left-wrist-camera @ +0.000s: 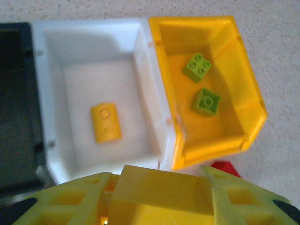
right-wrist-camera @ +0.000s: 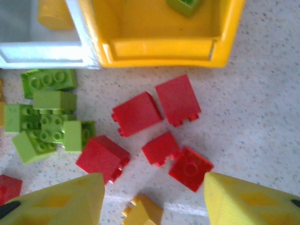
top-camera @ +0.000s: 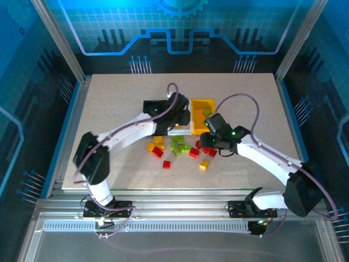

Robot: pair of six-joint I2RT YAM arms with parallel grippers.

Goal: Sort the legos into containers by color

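Bright even light, soft shadows, left end effector (left-wrist-camera: 158, 198) blurred

A robot lab cell: aluminium frame (top-camera: 59, 39), blue circuit-print panels (top-camera: 180, 22) enclosing table (top-camera: 120, 98).

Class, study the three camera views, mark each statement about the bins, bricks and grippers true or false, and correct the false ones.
1. The white bin holds one yellow brick. True.
2. The yellow bin holds two red bricks. False: it holds two green bricks.
3. The left gripper grips a second yellow brick. True.
4. The right gripper is clamped on a green brick. False: its jaws stand open above loose red bricks.
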